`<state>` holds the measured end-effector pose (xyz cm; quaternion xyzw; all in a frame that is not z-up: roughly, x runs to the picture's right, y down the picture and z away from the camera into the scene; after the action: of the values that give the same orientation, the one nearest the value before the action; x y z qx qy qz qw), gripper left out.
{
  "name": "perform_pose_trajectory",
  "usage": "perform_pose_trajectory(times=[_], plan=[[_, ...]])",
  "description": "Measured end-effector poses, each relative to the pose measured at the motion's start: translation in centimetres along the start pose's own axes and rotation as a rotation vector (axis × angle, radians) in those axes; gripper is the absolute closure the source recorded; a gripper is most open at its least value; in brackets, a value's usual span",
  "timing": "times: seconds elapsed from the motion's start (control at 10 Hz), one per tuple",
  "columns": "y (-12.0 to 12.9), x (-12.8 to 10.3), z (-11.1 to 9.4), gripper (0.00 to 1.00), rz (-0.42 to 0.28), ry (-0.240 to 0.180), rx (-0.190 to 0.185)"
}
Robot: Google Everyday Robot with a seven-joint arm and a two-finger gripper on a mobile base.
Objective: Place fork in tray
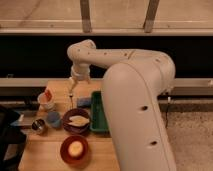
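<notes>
My gripper [76,85] hangs at the end of the white arm over the back of the wooden table [55,162], left of the tray. The fork [71,95] shows as a thin silver-grey sliver just below the gripper, by the table's back left part. I cannot tell whether it is held or lies on the table. The green tray [97,114] stands right of the purple plate. Only its left strip shows; the rest is hidden behind my arm and body.
A white cup with a red item [46,99], a blue cup [53,119] and a metal cup [38,126] stand at the left. A purple plate [76,121] holds a pale item. A red bowl [75,149] sits in front, and a blue object [84,102] lies beside the tray.
</notes>
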<state>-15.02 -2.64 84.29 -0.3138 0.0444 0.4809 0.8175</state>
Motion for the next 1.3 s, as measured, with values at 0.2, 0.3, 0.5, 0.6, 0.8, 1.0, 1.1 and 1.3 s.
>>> perform_pose_trajectory(times=[0.2,0.3,0.5,0.6,0.8,1.0,1.1,1.3], plan=[[1.1,-1.8,3.1,0.28,0.007,-0.037,-0.061],[1.4,-2.2,3.7,0.28,0.009,-0.051,-0.072],[1.5,-2.3,3.9,0.28,0.011,-0.057,-0.076],[1.3,-2.2,3.9,0.28,0.011,-0.055,-0.073],[1.9,-2.2,4.5,0.28,-0.008,-0.022,-0.044],[3.2,-1.9,7.3,0.28,-0.04,0.059,-0.012],[3.3,-1.6,8.8,0.28,-0.047,0.1,0.005],[3.5,-1.0,10.8,0.28,-0.044,0.158,0.01]])
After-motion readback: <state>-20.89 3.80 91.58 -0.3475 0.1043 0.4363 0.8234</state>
